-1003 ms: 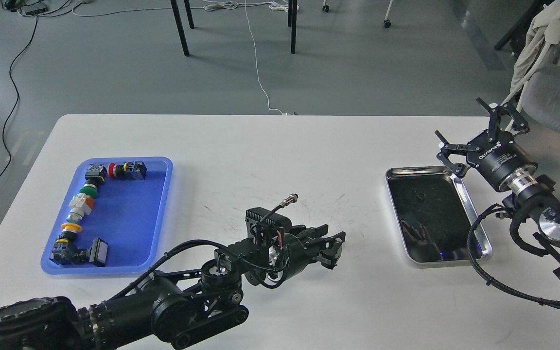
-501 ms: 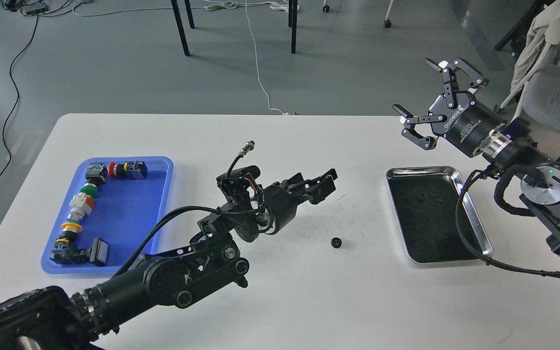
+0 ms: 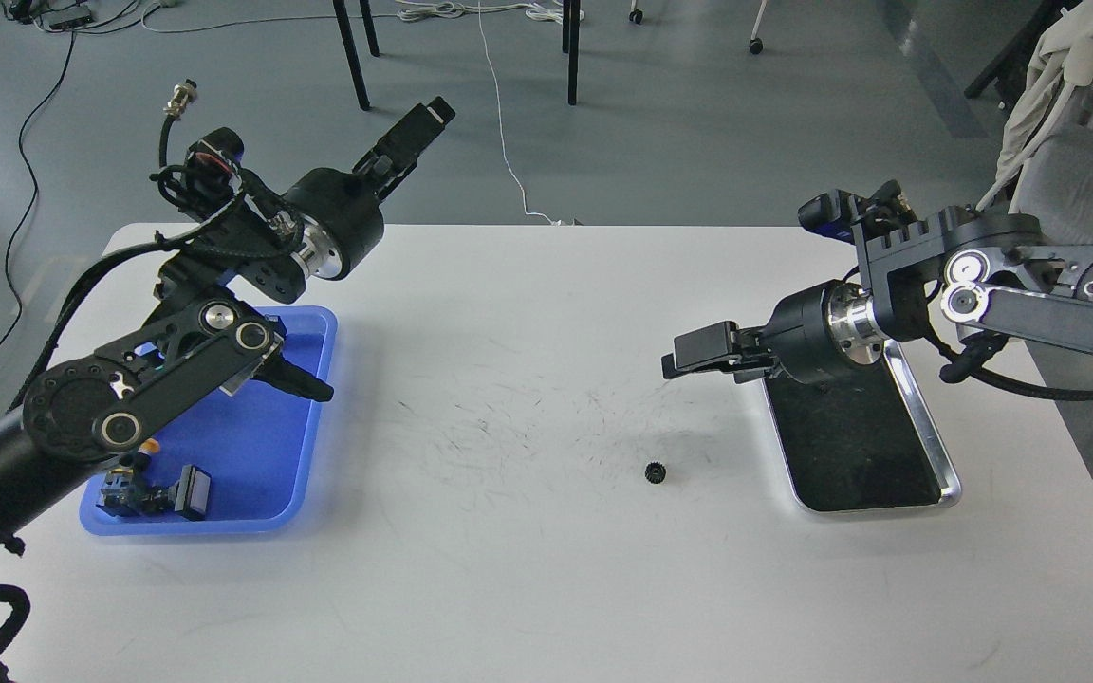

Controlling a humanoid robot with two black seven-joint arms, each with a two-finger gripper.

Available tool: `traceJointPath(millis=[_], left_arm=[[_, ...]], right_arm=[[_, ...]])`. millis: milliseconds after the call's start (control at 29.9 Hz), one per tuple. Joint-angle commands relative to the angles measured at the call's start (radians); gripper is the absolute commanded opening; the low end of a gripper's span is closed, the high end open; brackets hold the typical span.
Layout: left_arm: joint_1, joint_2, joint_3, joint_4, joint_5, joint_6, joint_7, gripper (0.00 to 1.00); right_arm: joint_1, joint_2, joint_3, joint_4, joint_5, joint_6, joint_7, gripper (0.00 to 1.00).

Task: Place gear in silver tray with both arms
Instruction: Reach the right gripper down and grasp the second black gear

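Small black toothed gear [image 3: 656,471] lying alone on the white tabletop [image 3: 527,569] just left of the shiny silver metal tray [image 3: 926,446], right gripper [image 3: 698,351] hanging above the tray's left rim, clenched or not I cannot tell, left gripper [image 3: 418,128] pointing up far left of the tray, cannot tell either

We see the small black toothed gear [image 3: 656,471] lying on the white table [image 3: 527,569], just left of the shiny rectangular silver tray [image 3: 926,446] at the right. The blue plastic tray [image 3: 300,446] lies at the far left. Our right gripper [image 3: 698,351] hangs behind the gear; our left gripper [image 3: 414,128] is raised beyond the table's far edge.
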State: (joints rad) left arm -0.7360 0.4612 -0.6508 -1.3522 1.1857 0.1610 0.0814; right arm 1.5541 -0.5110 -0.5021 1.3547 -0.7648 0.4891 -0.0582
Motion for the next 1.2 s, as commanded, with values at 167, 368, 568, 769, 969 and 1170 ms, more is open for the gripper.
traceJointPath(millis=[167,368,568,769,969,1170], left_arm=[[0.029,0.008,-0.026,-0.03,0.002,0.034,-0.002,0.98],[0.032,0.004,-0.032,-0.03,0.003,0.034,-0.005,0.98],[0.032,-0.012,-0.043,-0.03,0.005,0.034,-0.005,0.98],[0.032,-0.024,-0.047,-0.03,0.003,0.034,-0.005,0.98],[0.032,-0.036,-0.058,-0.03,0.003,0.034,-0.005,0.98],[0.032,-0.038,-0.059,-0.03,0.003,0.034,-0.005,0.98]], right_arm=[[0.055,0.268,-0.157,-0.071,0.071,0.0,0.008,0.98],[0.02,0.391,-0.243,-0.166,0.071,0.0,0.008,0.97],[0.011,0.465,-0.25,-0.207,0.07,0.0,0.006,0.93],[0.009,0.502,-0.315,-0.232,0.065,0.0,0.006,0.89],[0.009,0.511,-0.317,-0.253,0.052,0.0,0.005,0.85],[0.008,0.511,-0.317,-0.262,0.051,0.0,0.006,0.75]])
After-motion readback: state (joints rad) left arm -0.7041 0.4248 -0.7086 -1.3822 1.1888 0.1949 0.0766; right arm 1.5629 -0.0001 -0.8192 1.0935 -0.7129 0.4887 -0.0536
